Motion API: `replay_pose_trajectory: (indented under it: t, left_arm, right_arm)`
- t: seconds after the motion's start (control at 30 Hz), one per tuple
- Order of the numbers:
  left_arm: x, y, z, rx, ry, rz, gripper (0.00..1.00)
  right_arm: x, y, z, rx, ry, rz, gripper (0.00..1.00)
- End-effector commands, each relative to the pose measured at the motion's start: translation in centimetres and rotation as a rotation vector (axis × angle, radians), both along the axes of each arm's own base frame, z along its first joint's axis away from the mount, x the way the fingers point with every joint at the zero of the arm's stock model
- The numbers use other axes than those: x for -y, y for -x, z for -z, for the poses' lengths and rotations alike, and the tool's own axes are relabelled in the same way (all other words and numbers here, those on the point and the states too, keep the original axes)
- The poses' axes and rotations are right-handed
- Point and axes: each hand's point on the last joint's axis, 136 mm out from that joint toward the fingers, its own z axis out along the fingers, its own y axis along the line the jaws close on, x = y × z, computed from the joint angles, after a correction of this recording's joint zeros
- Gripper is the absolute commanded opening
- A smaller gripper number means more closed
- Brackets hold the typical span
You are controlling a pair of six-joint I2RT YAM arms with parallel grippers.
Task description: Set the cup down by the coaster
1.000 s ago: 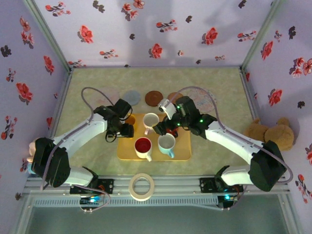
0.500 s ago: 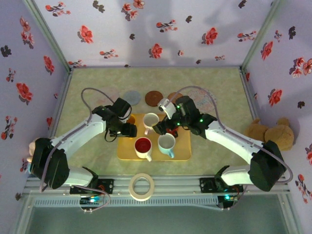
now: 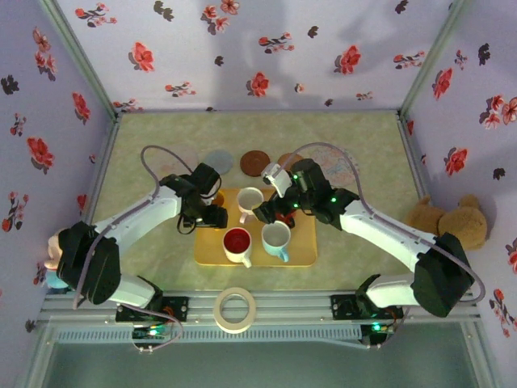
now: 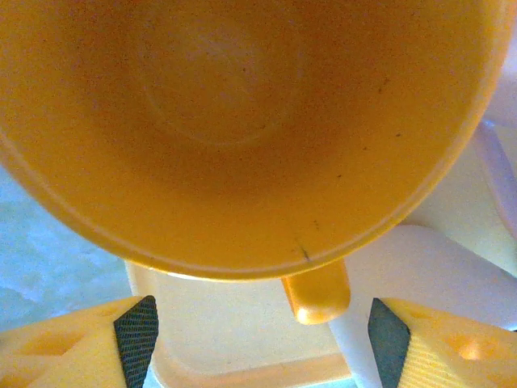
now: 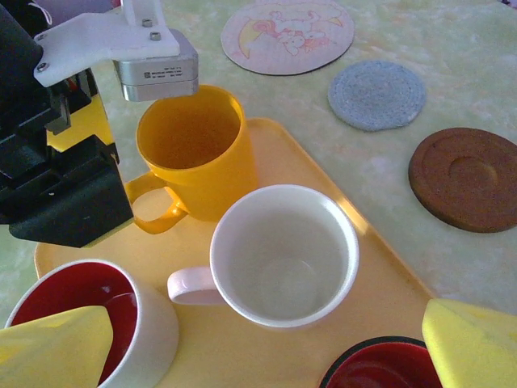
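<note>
Straddling the handle (image 4: 317, 295) of the yellow cup (image 4: 242, 121), the left gripper (image 4: 260, 330) is released, one pad (image 4: 136, 327) each side and neither touching, set for a handle grasp. The yellow cup stands just ahead of those jaws on the tray (image 5: 380, 267). The right gripper (image 5: 266, 346) hangs spread wide over the white cup (image 5: 283, 255), idle. Beyond both, the grey coaster (image 5: 376, 94) waits on the table (image 5: 452, 48)

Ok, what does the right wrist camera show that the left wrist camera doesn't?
Right wrist: a printed coaster, a grey coaster and a brown coaster on the table beyond the tray, plus a red-lined cup. Left wrist: the left fingers spread wide either side of the handle of the yellow cup. Both: the yellow cup, its handle and the tray.
</note>
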Motion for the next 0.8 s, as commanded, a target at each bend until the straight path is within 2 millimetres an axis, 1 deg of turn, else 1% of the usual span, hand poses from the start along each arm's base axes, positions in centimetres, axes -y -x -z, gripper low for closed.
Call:
replay_pose_trajectory:
  t: [0.0, 0.07, 0.1, 0.17, 0.3, 0.4, 0.5, 0.57, 0.7, 0.77]
  left_arm:
    - [-1.6, 0.5, 0.1, -0.006, -0.068, 0.003, 0.72]
    - [-1.9, 0.6, 0.1, -0.004, -0.081, 0.012, 0.72]
    - [-2.3, 1.1, 0.3, -0.021, -0.100, 0.016, 0.72]
    - [-2.7, 1.4, 0.3, -0.031, -0.121, 0.023, 0.72]
    - [-3.5, 1.4, 0.3, -0.026, -0.160, 0.030, 0.72]
    - [-4.1, 1.3, 0.0, -0.012, -0.191, 0.029, 0.72]
    - [-4.1, 1.3, 0.0, -0.009, -0.185, 0.034, 0.72]
    - [-3.6, 1.4, 0.0, -0.015, -0.158, 0.045, 0.72]
    - [-1.4, 1.6, -0.5, -0.013, -0.032, 0.077, 0.72]
    - [-0.3, 1.2, -1.0, 0.012, 0.028, 0.083, 0.72]
  right_arm:
    - [0.2, -0.3, -0.7, 0.023, 0.003, -0.006, 1.00]
    - [0.2, -0.3, -0.6, 0.020, 0.002, -0.002, 1.00]
    - [0.2, -0.3, -0.6, 0.021, -0.001, -0.001, 1.00]
    - [0.1, -0.3, -0.8, 0.022, -0.009, -0.001, 1.00]
    - [0.2, -0.3, -0.8, 0.023, -0.008, -0.001, 1.00]
    - [0.2, -0.1, -0.5, 0.011, 0.004, -0.012, 1.00]
    - [0.3, 0.0, -0.5, 0.009, 0.007, -0.013, 1.00]
    - [0.3, 0.0, -0.5, 0.010, 0.004, -0.012, 1.00]
    - [0.2, 0.0, -0.5, 0.007, 0.000, -0.010, 1.00]
    - [0.2, -0.1, -0.6, 0.009, -0.002, -0.010, 1.00]
